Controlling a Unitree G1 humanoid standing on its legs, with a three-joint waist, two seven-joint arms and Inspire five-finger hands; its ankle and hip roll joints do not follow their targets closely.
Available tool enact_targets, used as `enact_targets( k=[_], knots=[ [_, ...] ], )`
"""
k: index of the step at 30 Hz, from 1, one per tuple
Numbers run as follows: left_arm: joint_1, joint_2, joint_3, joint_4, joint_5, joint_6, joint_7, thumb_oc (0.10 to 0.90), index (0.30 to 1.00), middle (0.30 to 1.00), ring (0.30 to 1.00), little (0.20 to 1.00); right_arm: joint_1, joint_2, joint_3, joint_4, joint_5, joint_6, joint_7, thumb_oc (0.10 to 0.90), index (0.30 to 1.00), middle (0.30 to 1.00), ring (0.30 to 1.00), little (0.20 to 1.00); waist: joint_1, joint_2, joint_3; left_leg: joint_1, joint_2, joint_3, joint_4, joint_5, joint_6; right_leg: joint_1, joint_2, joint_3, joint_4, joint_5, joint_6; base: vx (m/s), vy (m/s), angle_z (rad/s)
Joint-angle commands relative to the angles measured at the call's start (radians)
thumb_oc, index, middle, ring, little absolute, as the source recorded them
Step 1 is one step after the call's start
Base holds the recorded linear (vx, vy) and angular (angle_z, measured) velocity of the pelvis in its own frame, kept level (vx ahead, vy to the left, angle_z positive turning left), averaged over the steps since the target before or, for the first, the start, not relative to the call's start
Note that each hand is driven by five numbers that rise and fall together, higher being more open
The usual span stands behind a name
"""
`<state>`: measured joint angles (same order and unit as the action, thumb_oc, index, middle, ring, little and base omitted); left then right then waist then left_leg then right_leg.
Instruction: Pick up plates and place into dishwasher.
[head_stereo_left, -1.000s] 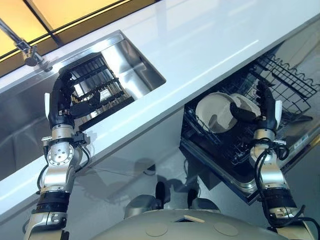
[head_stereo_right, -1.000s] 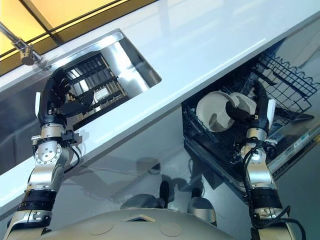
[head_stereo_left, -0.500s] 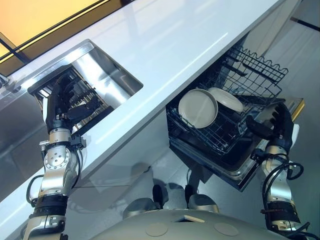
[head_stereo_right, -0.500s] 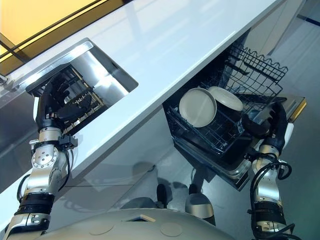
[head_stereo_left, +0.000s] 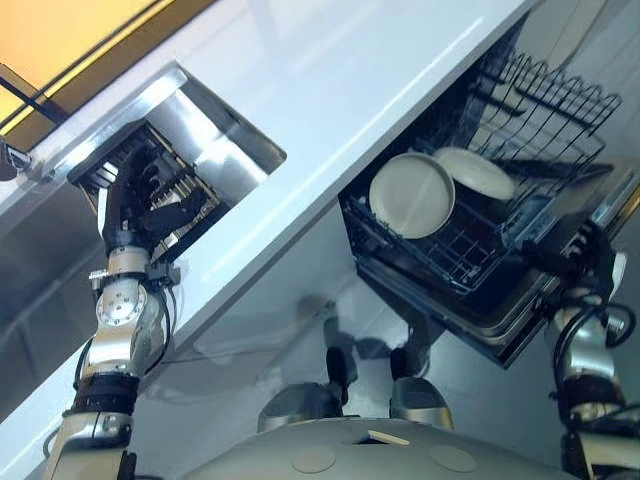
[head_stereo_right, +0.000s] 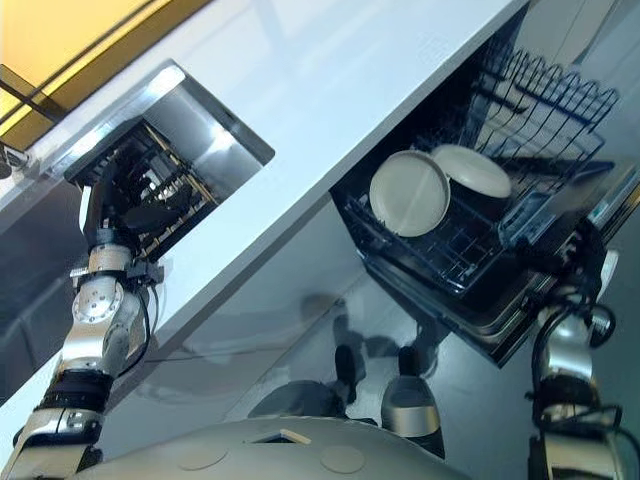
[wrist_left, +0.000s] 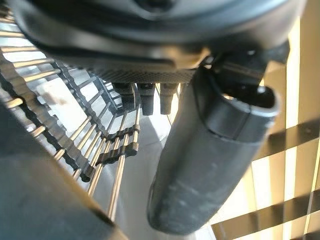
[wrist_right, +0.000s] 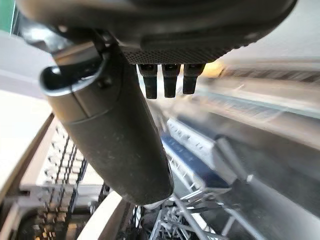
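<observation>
Two pale round plates stand in the dishwasher's lower rack (head_stereo_left: 455, 262): a front plate (head_stereo_left: 412, 195) and a second plate (head_stereo_left: 476, 172) leaning behind it. My right hand (head_stereo_left: 586, 256) hangs open and holds nothing, off to the right of the rack by the edge of the open dishwasher door (head_stereo_left: 503, 332). My left hand (head_stereo_left: 138, 203) hovers open over the dark dish rack (head_stereo_left: 185, 178) in the sink, holding nothing. In the left wrist view its thumb (wrist_left: 210, 150) points over the rack's bars (wrist_left: 102, 155). The right wrist view shows the right thumb (wrist_right: 115, 130) above wire racking (wrist_right: 192, 150).
A long white counter (head_stereo_left: 330, 70) runs diagonally between the steel sink (head_stereo_left: 235, 135) and the dishwasher. The lower rack's black wire far side stands beyond the plates. Grey floor (head_stereo_left: 300, 345) lies below the counter's edge.
My right hand has drawn back from the plates in the rack, moving right and down to the door's edge. The view has shifted. The left hand stays over the sink rack.
</observation>
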<state>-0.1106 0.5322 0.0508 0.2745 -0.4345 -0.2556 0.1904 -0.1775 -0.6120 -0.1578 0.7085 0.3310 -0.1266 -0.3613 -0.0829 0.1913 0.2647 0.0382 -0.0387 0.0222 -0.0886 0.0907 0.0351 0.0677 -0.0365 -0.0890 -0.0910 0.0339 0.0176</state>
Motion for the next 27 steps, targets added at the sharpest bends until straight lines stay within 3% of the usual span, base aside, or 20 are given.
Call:
enact_targets(
  k=[1,10,15,17,21,23,24,25,27],
  knots=[
    [-0.194,0.114,-0.003,-0.019,-0.047,-0.086,0.024,0.800,0.900,0.900,0.900,0.900,-0.174,-0.103,0.047,-0.019,-0.068,-0.047,0.008,0.800,0.900,0.900,0.900,0.900,0.034,-0.010,0.028,-0.018,-0.050,0.013,0.070,-0.128,-0.027,-0.130,0.014,-0.024,0.227,-0.160,0.027,0.00,-0.081,0.05],
    [-0.215,0.132,-0.017,-0.004,-0.061,-0.086,0.049,0.800,0.900,0.900,0.900,0.900,-0.212,-0.109,0.093,0.018,-0.105,-0.013,0.019,0.800,0.900,0.900,0.900,0.900,0.049,-0.017,0.061,-0.055,-0.047,-0.001,0.094,-0.123,-0.025,-0.164,0.014,-0.038,0.257,-0.164,0.014,0.00,-0.041,-0.01],
    [-0.220,0.141,-0.006,-0.004,-0.060,-0.083,0.043,0.800,0.900,0.900,0.900,0.900,-0.207,-0.096,0.081,0.100,0.041,0.085,0.178,0.800,0.900,0.900,0.900,0.900,0.060,-0.024,0.075,-0.075,-0.047,-0.008,0.098,-0.118,-0.026,-0.180,0.017,-0.046,0.267,-0.167,0.007,-0.01,-0.024,0.03],
    [-0.228,0.155,-0.003,-0.015,-0.063,-0.069,0.041,0.800,0.900,0.900,0.900,0.900,-0.203,-0.087,0.085,0.138,0.082,0.088,0.254,0.800,0.900,0.900,0.900,0.900,0.067,-0.030,0.083,-0.083,-0.045,-0.012,0.103,-0.115,-0.026,-0.185,0.018,-0.050,0.271,-0.167,0.003,-0.01,-0.054,0.06],
    [-0.234,0.167,0.000,-0.013,-0.060,-0.066,0.030,0.800,0.900,0.900,0.900,0.900,-0.200,-0.076,0.096,0.158,0.056,0.070,0.269,0.800,0.900,0.900,0.900,0.900,0.077,-0.041,0.092,-0.096,-0.042,-0.020,0.115,-0.114,-0.025,-0.191,0.021,-0.055,0.280,-0.166,-0.001,0.00,-0.055,0.11],
    [-0.237,0.173,-0.001,-0.005,-0.062,-0.069,0.027,0.800,0.900,0.900,0.900,0.900,-0.204,-0.084,0.123,0.144,-0.080,0.077,0.200,0.800,0.900,0.900,0.900,0.900,0.080,-0.046,0.095,-0.099,-0.040,-0.023,0.116,-0.112,-0.026,-0.190,0.022,-0.056,0.279,-0.163,-0.001,0.01,-0.038,0.07],
    [-0.238,0.176,-0.004,-0.003,-0.063,-0.069,0.029,0.800,0.900,0.900,0.900,0.900,-0.208,-0.093,0.138,0.124,-0.130,0.084,0.128,0.800,0.900,0.900,0.900,0.900,0.081,-0.049,0.097,-0.099,-0.040,-0.025,0.116,-0.111,-0.027,-0.189,0.024,-0.055,0.279,-0.161,-0.002,0.00,0.000,0.00],
    [-0.226,0.177,-0.005,-0.005,-0.060,-0.079,0.037,0.800,0.900,0.900,0.900,0.900,-0.208,-0.104,0.155,0.050,-0.204,0.111,-0.008,0.800,0.900,0.900,0.900,0.900,0.080,-0.055,0.099,-0.098,-0.040,-0.029,0.117,-0.112,-0.025,-0.187,0.027,-0.055,0.279,-0.160,-0.003,0.00,0.000,0.00],
    [-0.201,0.168,0.003,-0.015,-0.049,-0.090,0.044,0.800,0.900,0.900,0.900,0.900,-0.194,-0.103,0.150,-0.040,-0.205,0.138,-0.087,0.800,0.900,0.900,0.900,0.900,0.076,-0.060,0.098,-0.095,-0.040,-0.032,0.114,-0.114,-0.023,-0.185,0.031,-0.055,0.280,-0.163,-0.005,0.01,0.016,0.01]
  ],
)
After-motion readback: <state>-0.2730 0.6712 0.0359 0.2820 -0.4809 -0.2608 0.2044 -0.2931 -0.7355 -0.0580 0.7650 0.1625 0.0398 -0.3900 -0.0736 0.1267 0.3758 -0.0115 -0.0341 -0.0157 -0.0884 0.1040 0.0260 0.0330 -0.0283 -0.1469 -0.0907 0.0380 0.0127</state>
